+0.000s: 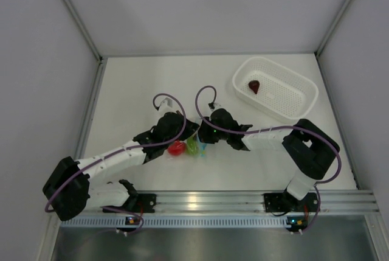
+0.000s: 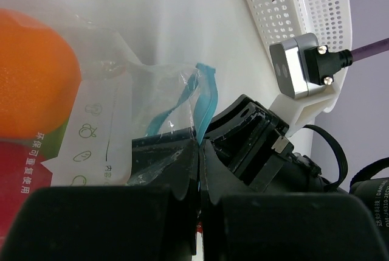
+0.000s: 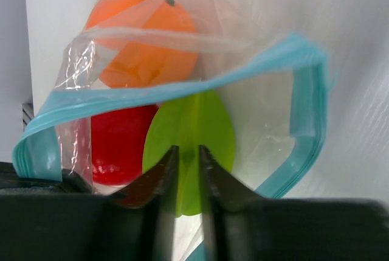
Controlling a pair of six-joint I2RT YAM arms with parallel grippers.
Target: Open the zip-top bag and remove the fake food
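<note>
Removing food from the opened bag (image 3: 296, 100). Left hand (image 2: 199, 151) is clamped on the bag's rim. Right hand (image 3: 187, 163), narrow, is in the mouth with the green piece (image 3: 209, 121) at its fingertips; grip unclear. Next, probably pinch firmly and draw back.

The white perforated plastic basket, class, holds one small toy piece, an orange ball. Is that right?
No. The white perforated plastic basket does hold one small toy piece, but it is dark maroon-brown, as the top external view shows. The orange ball sits inside the clear crinkly zip-top bag.
</note>
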